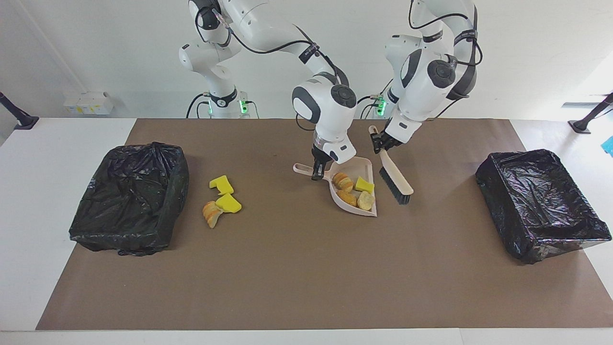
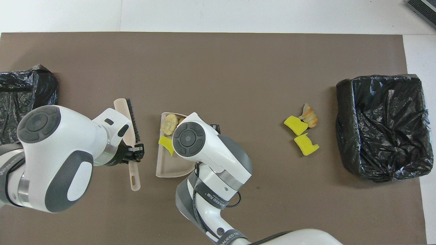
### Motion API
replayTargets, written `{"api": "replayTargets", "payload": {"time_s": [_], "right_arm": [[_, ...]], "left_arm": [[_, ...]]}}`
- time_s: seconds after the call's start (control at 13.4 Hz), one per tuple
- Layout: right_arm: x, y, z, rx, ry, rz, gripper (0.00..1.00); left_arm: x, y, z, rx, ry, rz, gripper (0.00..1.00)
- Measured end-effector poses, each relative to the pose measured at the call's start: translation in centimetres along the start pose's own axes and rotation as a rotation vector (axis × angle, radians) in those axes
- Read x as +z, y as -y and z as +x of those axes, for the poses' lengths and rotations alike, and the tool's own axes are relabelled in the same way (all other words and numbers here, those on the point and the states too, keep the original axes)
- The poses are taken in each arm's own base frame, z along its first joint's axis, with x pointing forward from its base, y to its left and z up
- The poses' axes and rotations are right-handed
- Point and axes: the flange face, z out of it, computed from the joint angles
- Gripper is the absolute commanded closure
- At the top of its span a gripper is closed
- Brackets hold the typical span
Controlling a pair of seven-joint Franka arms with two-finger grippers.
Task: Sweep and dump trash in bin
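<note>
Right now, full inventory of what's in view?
Dustpan: 1, beige, mid-mat.
Trash in dustpan: 4, tan lumps plus a yellow sponge.
Trash on mat: 3, two yellow sponges, one tan-orange lump, beside the bin at the right arm's end.
Brush: 1, beige, black bristles, beside the dustpan.
Bins: 2, black-lined, one at each end.
Mat: 1, brown.
Right gripper: shut on the dustpan's handle.
Left gripper: shut on the brush handle.
</note>
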Motion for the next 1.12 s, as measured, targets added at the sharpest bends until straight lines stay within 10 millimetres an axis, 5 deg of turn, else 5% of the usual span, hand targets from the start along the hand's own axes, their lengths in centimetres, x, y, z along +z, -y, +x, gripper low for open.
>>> {"api": "replayTargets", "payload": {"time_s": [0.45,1.12], "right_arm": [[0.0,0.0,0.0,0.000,0.000,0.000,1.00],[-0.8,-0.3,0.0,0.053,-0.041,-0.003,1.00]], "left_arm": [[-0.5,6.8,1.8,0.026,0.063,0.024,1.00],[-0.4,7.3,1.7,0.036,0.077,0.026,1.00]]}}
